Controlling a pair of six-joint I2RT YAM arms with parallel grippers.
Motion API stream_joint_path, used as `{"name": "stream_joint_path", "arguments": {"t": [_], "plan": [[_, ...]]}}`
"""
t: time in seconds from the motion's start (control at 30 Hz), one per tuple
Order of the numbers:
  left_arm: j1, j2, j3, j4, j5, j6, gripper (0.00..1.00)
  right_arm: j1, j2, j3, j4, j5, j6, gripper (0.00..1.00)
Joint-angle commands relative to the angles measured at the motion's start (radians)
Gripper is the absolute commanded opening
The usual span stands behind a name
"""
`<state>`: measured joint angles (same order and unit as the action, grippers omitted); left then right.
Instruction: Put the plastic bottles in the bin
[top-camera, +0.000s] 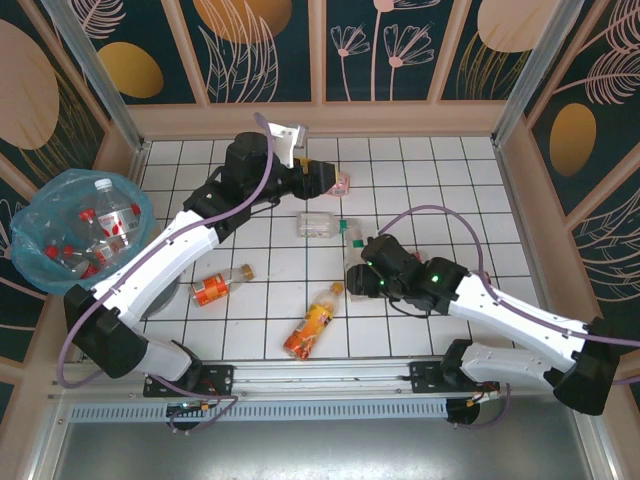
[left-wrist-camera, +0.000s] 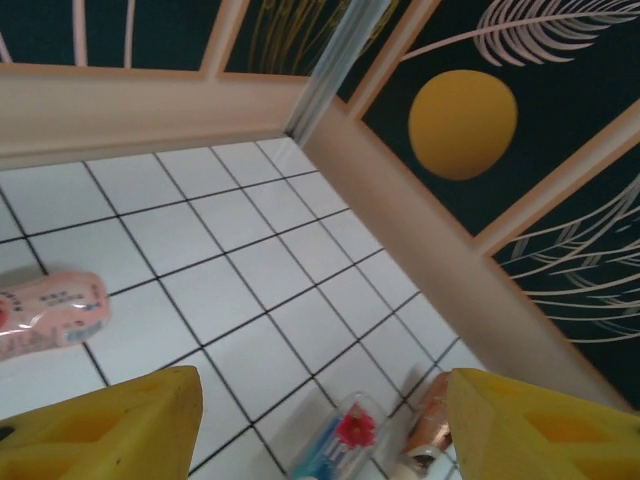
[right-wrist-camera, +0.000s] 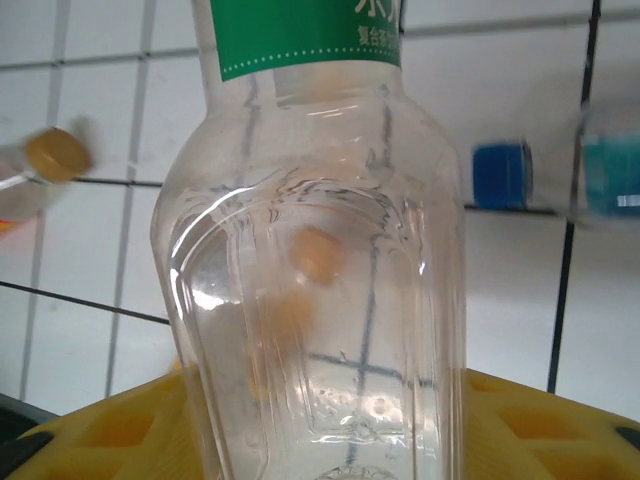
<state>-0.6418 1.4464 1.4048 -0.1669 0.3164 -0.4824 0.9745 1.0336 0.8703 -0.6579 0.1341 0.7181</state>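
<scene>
Bin (top-camera: 33, 255) at 9 o'clock, off the tiled table (top-camera: 450, 200), lined with a blue bag, with several red-labelled bottles (top-camera: 105, 225) piled inside.

Red-label bottle (top-camera: 218, 289) at 7 o'clock on the tiles, lying flat, cap toward 2 o'clock. Orange bottle (top-camera: 311, 323) at 6 o'clock, also flat, cap toward 1 o'clock, close to the right gripper from above.

Clear bottle (top-camera: 318, 225) near the table's centre, on its side.

Left gripper (top-camera: 325, 180) at 12 o'clock, arm stretched far across the table, released and holding nothing. In the left wrist view, yellow fingers (left-wrist-camera: 110, 425) stand spread wide with tile and two bottles between them. Pink bottle (top-camera: 343, 183) lies just at 3 o'clock of that gripper from above. From the wrist it lies at 9 o'clock, clear of both fingers.

Green-label bottle (top-camera: 350, 238) just at 3 o'clock of centre, cap end toward 12 o'clock. Right gripper (top-camera: 352, 262) clenched on it from 4 o'clock. In the right wrist view, the clear ribbed body sits between yellow fingers (right-wrist-camera: 110, 430), touching both, with the green label at 12 o'clock. Bottle sharp there, tiles behind it blurred.
</scene>
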Motion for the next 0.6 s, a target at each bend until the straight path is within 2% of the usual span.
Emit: {"name": "stream_joint_path", "arguments": {"t": [0.0,0.07,0.3,0.57], "plan": [[-0.003,-0.003,-0.011,0.047,0.113,-0.08,0.66,0.001,-0.035,0.038,0.111,0.053,-0.101,0.51],[-0.003,0.012,-0.021,0.033,0.157,-0.067,0.66,0.004,-0.043,0.042,0.186,0.045,-0.147,0.51],[-0.003,0.039,-0.033,-0.031,0.198,-0.038,0.65,0.021,-0.031,0.064,0.391,0.035,-0.246,0.49],[-0.002,0.034,-0.06,-0.036,0.229,-0.033,0.6,0.036,-0.033,0.058,0.489,0.031,-0.285,0.49]]}}
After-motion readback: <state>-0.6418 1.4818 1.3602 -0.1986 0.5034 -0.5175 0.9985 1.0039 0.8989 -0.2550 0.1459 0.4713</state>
